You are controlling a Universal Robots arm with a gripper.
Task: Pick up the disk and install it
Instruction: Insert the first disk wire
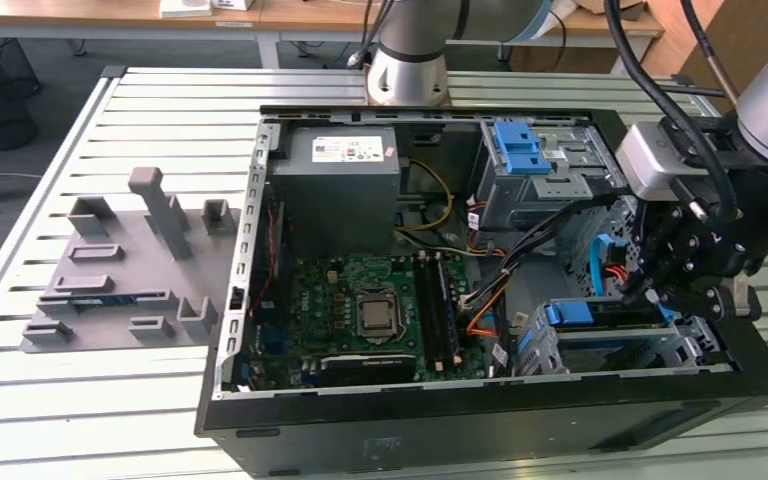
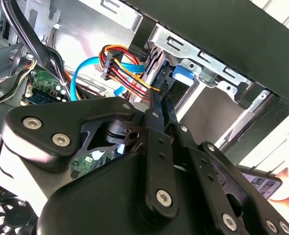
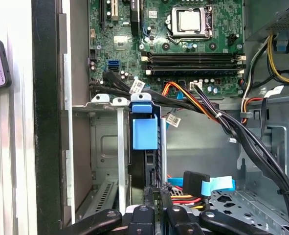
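The disk (image 3: 144, 166) stands on edge in the metal drive cage (image 3: 105, 147) at the front corner of the open computer case (image 1: 491, 420). Its blue handle tab (image 3: 144, 129) sticks out of the cage and also shows as the blue tab (image 1: 571, 312) and the blue tab (image 2: 183, 73). My gripper (image 1: 651, 295) hangs right over this cage at the exterior view's right. In both wrist views my gripper (image 2: 160, 95) has its fingers together. Their tips rest against the disk's near edge, by my gripper (image 3: 155, 193), with nothing visibly between them.
Orange, red and blue cables (image 2: 124, 68) run close beside the fingers. A second blue carrier (image 1: 524, 150) sits in the upper bay, near the grey power supply (image 1: 344, 150). The motherboard (image 1: 371, 310) lies open. A grey fixture (image 1: 117, 260) sits on the table at the exterior view's left.
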